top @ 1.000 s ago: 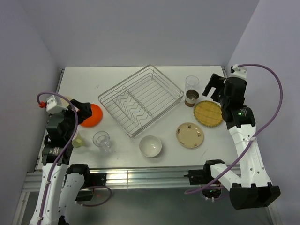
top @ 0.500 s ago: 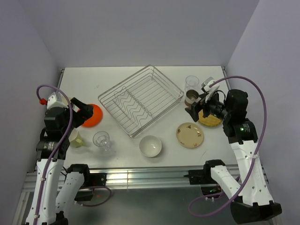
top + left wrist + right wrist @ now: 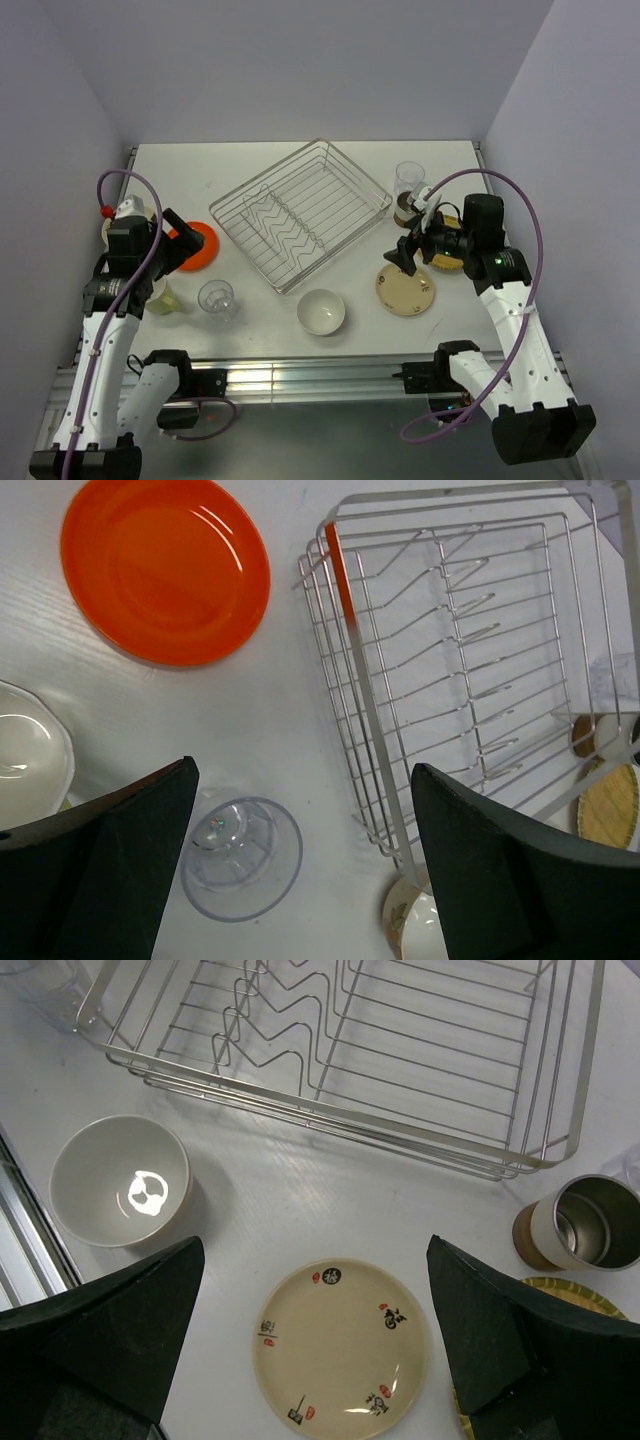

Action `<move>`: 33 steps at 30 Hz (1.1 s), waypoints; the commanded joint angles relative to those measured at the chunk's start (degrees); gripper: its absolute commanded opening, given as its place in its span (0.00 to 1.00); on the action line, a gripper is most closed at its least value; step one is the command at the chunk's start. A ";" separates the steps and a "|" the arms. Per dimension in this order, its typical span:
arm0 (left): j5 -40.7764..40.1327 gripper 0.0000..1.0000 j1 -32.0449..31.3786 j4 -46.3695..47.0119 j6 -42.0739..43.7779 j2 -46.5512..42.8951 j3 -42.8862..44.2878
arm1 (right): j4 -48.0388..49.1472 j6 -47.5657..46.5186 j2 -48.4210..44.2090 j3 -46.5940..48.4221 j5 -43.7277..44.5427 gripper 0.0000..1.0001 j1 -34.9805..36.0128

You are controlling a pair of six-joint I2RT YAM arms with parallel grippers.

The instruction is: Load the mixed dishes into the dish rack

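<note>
Left tool point(image 3: 180, 243) has its fingers spread wide with nothing between them. In its wrist view the orange plate point(image 3: 165, 570) sits ahead, over on the left-hand finger's side. The clear glass point(image 3: 240, 858) is right below the gap, nearer that same finger. The pale-green mug point(image 3: 28, 755) is beside that finger, half cut off by the frame edge. The dish rack point(image 3: 470, 650) stands on the tabletop point(image 3: 260, 720) ahead of the other finger. Some cream dish point(image 3: 410, 920) pokes out at the rack's near corner, mostly covered by the finger, so I can't tell which one it is.

Right tool point(image 3: 315, 1260) is spread wide too and gripping nothing. It hangs over the cream speckled plate point(image 3: 340, 1350), which lies between the fingers. The white bowl point(image 3: 120, 1180) is just ahead of the left-hand finger, the brown-and-white cup point(image 3: 575, 1225) is ahead of the right-hand one, and the rack is straight ahead. The yellow woven plate point(image 3: 560, 1290) is only a sliver next to that finger, and from overhead the arm covers most of it.
</note>
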 commanded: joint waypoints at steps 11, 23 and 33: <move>14.68 0.99 -0.13 8.84 -1.10 1.95 0.01 | 9.75 5.80 3.59 -0.87 5.38 1.00 0.18; 27.26 0.90 -11.15 14.12 -1.44 2.74 -3.41 | -0.96 1.07 8.07 -1.39 -5.68 0.99 0.53; 11.10 0.82 -36.33 17.27 -13.83 -3.49 -10.53 | -3.63 -2.04 5.97 -7.63 -3.55 0.92 13.49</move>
